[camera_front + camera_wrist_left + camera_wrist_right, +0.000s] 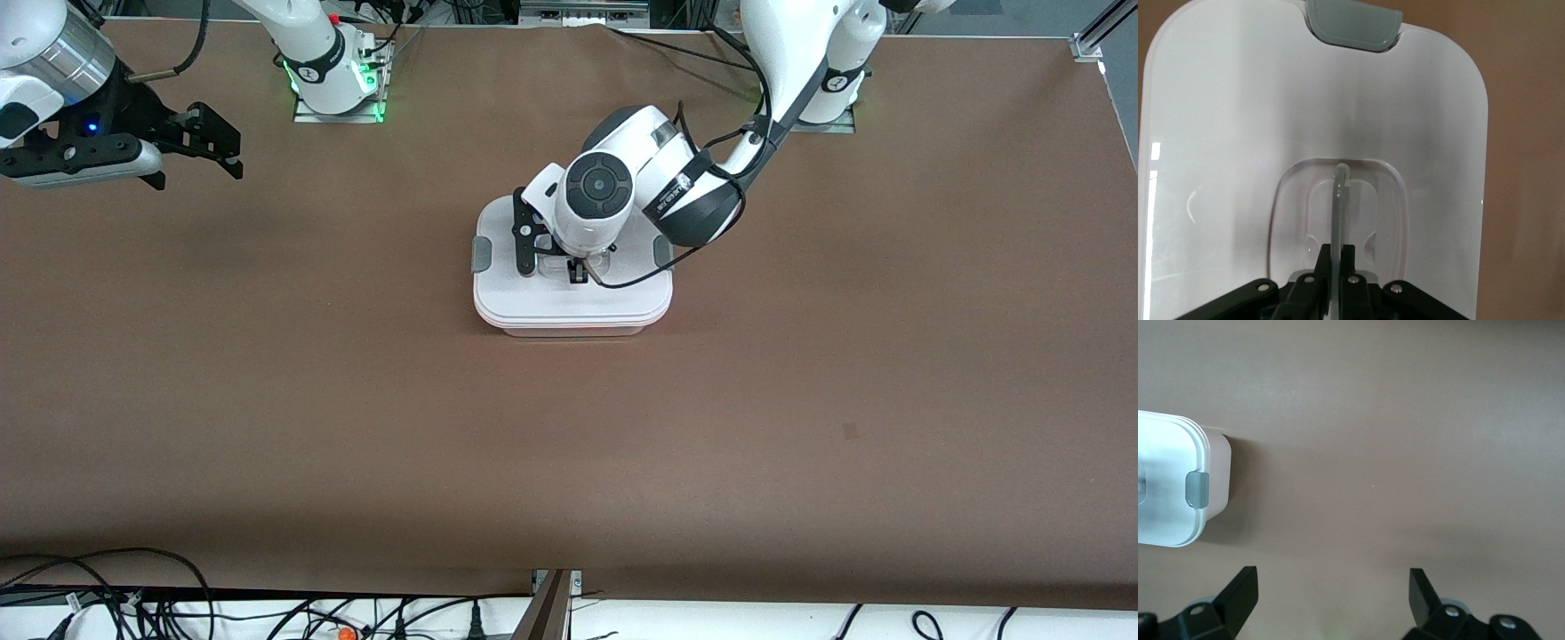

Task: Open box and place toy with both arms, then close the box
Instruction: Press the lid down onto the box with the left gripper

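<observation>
Two arms present. Left pincer (1336,263) clamps the lid handle (1339,200) of the box (573,302), mid-counter, presumably to lift it. Right pincer (209,142) waits open over the counter's (800,400) corner.

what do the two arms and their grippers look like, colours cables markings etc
Both arms are glossy white with dark grey joint bands. The left arm has a round dark grey cap on its wrist, a black band with small white lettering, and black cables looping along it. Its left gripper is black. The right arm shows a silver wrist ring, a blue light, and a black angular right gripper.
</observation>
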Robot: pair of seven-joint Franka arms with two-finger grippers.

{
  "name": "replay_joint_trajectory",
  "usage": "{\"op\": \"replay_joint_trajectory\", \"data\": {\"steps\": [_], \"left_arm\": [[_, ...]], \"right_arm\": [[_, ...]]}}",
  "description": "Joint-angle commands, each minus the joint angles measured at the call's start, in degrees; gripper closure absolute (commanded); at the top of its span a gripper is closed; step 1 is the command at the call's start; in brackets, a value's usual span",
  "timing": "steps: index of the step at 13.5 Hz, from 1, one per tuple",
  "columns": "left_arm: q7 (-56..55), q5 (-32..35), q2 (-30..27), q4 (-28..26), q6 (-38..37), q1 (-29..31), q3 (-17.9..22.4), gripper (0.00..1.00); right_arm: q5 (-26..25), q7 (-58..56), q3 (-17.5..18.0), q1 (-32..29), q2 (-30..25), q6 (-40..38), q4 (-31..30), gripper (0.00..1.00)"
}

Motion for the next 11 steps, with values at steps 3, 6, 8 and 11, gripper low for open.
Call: {"op": "replay_joint_trajectory", "data": {"steps": [3, 6, 8, 11], "left_arm": [[-1.4, 0.9, -1.0, -1.3, -0.4, 0.0, 0.5, 0.97], [-1.3, 1.0, -0.9, -1.0, 0.3, -0.5, 0.7, 0.97], [-1.3, 3.5, -0.9, -1.1, 1.0, -0.6, 0.7, 0.96], [-1.4, 5.0, -0.7, -1.0, 1.1, -1.4, 0.6, 0.96]], "right_arm": [[-0.7, -0.3, -0.4, -1.0, 0.5, -0.7, 2.5, 0.00], [-0.7, -0.2, -0.7, -1.2, 2.5, -0.3, 3.6, 0.00], [-0.1, -0.2, -0.8, -1.2, 3.8, -0.6, 5.3, 0.00], [-0.1, -0.4, -0.8, -1.2, 4.5, -0.7, 5.8, 0.00]]}}
